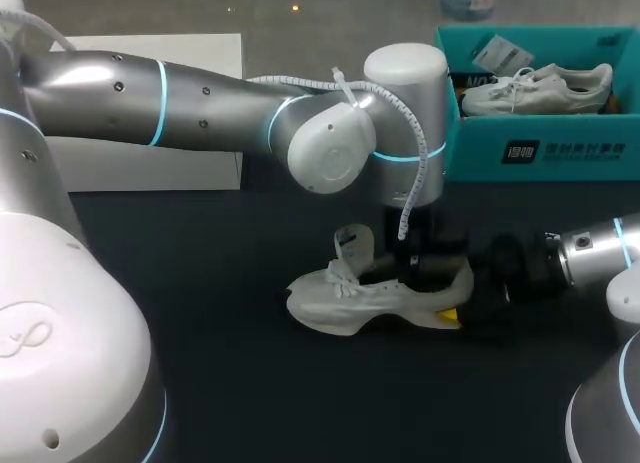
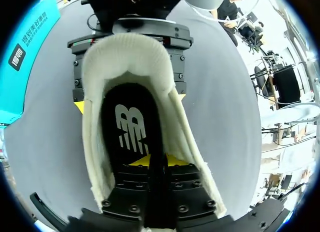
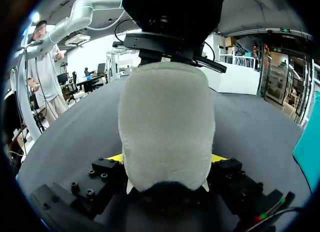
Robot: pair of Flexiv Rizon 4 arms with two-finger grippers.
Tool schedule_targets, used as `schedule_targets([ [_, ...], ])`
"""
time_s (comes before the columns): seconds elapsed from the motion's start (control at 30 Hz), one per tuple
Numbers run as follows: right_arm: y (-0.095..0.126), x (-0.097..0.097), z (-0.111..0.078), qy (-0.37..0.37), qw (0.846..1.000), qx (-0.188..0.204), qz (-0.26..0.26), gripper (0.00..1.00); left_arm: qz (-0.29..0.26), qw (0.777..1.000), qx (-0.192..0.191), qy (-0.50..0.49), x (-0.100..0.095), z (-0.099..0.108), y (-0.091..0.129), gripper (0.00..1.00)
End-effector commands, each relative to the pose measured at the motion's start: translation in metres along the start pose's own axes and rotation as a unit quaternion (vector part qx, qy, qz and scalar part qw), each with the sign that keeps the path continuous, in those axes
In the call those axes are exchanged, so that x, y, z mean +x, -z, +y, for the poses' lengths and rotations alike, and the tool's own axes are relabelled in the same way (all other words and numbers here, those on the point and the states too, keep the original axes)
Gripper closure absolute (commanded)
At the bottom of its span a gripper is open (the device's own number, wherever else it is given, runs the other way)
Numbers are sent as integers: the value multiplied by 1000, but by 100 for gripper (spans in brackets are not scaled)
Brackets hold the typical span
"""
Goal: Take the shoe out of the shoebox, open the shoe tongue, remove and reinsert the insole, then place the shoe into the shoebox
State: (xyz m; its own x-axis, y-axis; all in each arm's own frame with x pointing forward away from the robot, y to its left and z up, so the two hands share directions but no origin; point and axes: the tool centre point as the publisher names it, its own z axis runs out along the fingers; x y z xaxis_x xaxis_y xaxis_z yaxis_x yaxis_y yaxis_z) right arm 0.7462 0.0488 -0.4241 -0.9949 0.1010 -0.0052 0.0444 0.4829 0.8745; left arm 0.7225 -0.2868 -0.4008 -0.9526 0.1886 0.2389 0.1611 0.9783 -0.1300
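A white shoe [image 1: 365,298] lies on the black table in the middle of the head view, tongue [image 1: 353,245] raised. My left arm reaches across from the left. Its gripper [image 1: 425,268] points straight down into the shoe's opening. In the left wrist view the black insole [image 2: 131,132] lies inside the shoe [image 2: 95,142], and its near edge runs up between the nearly closed yellow tips of the left gripper [image 2: 158,162]. My right gripper [image 1: 470,298] comes in from the right and clasps the shoe's heel [image 3: 167,122] from both sides, a yellow tip [image 3: 114,157] against each flank.
The teal shoebox [image 1: 540,148] stands at the back right with a second white shoe [image 1: 535,88] inside. A white box [image 1: 150,168] sits at the back left, behind my left arm. Bare black table lies in front of the shoe.
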Motion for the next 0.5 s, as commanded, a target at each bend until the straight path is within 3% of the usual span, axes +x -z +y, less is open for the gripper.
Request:
schedule_targets([
  [0.03, 0, 0, 0, 0, 1000, 2, 0, 100, 7, 1000, -1, 0, 1, -4, -8, 60],
  [0.1, 0, 0, 0, 0, 1000, 2, 0, 100, 13, 1000, 1, 2, 1, -2, -9, 51],
  [0.17, 0, 0, 0, 0, 1000, 2, 0, 100, 9, 1000, 1, 3, 0, -1, -12, 31],
  [0.2, 0, 0, 0, 0, 1000, 2, 0, 100, 3, 1000, -2, 2, -1, -1, -13, 29],
  [0.3, 0, 0, 0, 0, 1000, 2, 0, 100, -18, 1000, -5, -4, -4, 1, -20, 38],
  [0.33, 0, 0, 0, 0, 1000, 2, 0, 100, -24, 1000, -6, -5, -4, 1, -23, 47],
  [0.43, 0, 0, 0, 0, 1000, 2, 0, 100, -52, 999, -5, -10, -7, 2, -29, 58],
  [0.5, 0, 0, 0, 0, 1000, 2, 0, 100, -50, 999, 0, -11, -8, 3, -31, 74],
])
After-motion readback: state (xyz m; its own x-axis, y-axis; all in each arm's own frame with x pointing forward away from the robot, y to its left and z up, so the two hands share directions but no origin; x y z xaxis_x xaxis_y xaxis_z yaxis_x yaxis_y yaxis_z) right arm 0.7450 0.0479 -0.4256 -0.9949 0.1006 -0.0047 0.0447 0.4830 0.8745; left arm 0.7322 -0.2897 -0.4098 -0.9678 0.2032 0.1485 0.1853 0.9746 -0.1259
